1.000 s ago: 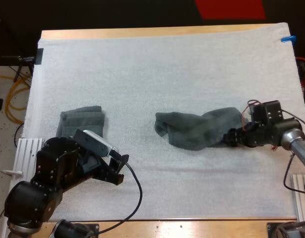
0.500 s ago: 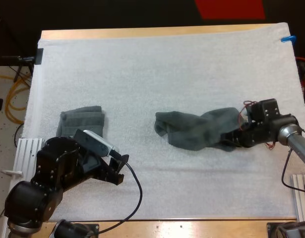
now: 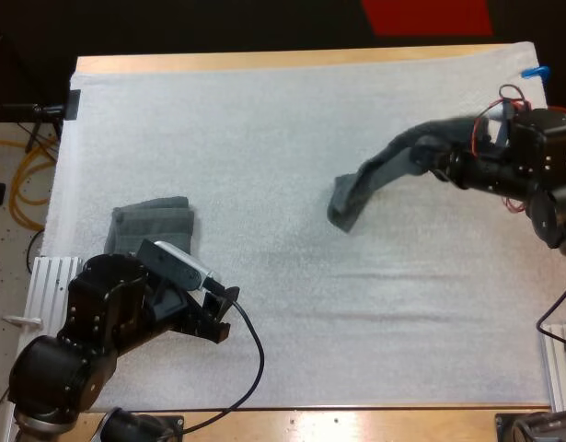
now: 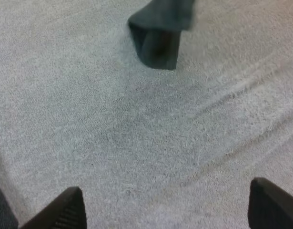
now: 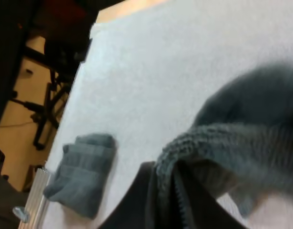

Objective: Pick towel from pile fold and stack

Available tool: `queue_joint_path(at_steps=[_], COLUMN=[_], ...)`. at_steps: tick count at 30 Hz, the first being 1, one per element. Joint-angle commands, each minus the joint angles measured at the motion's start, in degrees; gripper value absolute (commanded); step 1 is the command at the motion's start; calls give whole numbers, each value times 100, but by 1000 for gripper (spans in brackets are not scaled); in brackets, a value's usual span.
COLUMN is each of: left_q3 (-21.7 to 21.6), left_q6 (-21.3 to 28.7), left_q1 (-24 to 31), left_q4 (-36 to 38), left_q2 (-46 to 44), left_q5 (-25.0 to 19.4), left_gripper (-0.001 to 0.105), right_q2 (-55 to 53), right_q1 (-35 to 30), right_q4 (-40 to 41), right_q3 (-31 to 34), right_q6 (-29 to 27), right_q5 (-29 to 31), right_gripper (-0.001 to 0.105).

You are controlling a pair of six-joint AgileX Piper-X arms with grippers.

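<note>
Dangling towel (image 3: 375,177) — one (stack (image 3: 154,226), one)

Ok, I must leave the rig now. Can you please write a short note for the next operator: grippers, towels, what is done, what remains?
Left gripper: open, holding nothing, beside the folded stack on the left part of the mat.
Right gripper: shut on the loose towel, which hangs from it over the right half of the mat, not yet folded.
Done: a stack is folded; a towel is picked up.
Left: lay this towel flat, fold it, place it on the folded stack.
</note>
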Motion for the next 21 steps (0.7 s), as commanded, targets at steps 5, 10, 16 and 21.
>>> queue_joint_path(at_steps=[5,10,16,21], left_q3=[-17,-17,-17,-17], left_q6=[-29,-29,-29,-29], left_q1=[-14,-14,-14,-14], left_q4=[-85,-84,-175,-343], left_q2=[-11,-11,-11,-11], left_q5=[-8,46,46,255], left_gripper=[68,68,68,68], right_q2=[225,114,-422,-638], right_q1=[108,108,108,108], right_q4=[880,1670,1167,-754], right_q3=[724,1106,844,248], right_q6=[-52,-349,-58,1062], right_q5=[18,-676,-1264,-1488], right_gripper=[0,0,0,0])
